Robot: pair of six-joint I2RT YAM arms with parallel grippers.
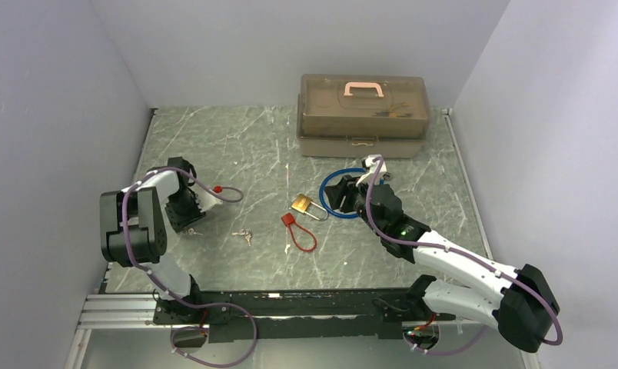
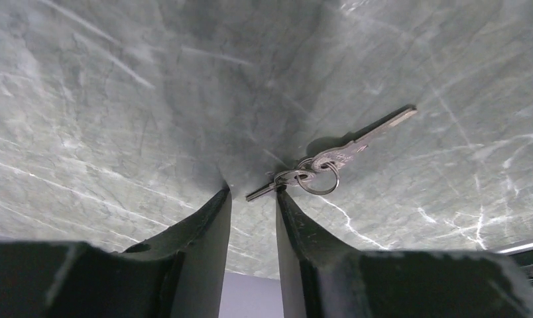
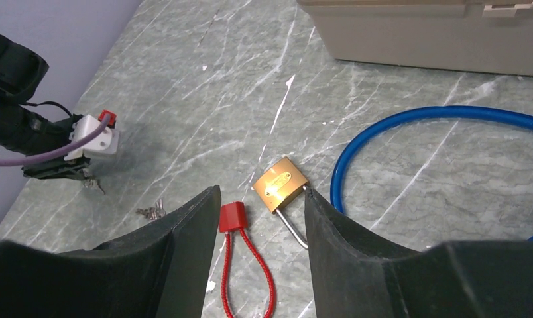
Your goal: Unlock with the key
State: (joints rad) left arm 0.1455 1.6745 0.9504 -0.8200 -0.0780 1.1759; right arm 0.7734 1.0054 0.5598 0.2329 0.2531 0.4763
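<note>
A bunch of silver keys (image 2: pixel 320 169) on a ring lies on the green marble table (image 2: pixel 118 99). My left gripper (image 2: pixel 252 191) is open with a narrow gap, its tips down at the table, and the tip of one key lies between them. In the top view this gripper (image 1: pixel 189 224) is at the left. A brass padlock (image 3: pixel 281 185) with a steel shackle lies mid-table (image 1: pixel 302 204). My right gripper (image 3: pixel 260 192) is open and hovers above it, empty. A second small bunch of keys (image 1: pixel 245 235) lies between the arms.
A red cable lock (image 3: pixel 247 265) lies beside the padlock. A blue cable loop (image 3: pixel 410 122) lies to its right. A closed tan tackle box (image 1: pixel 363 115) with a pink handle stands at the back. Grey walls close in both sides.
</note>
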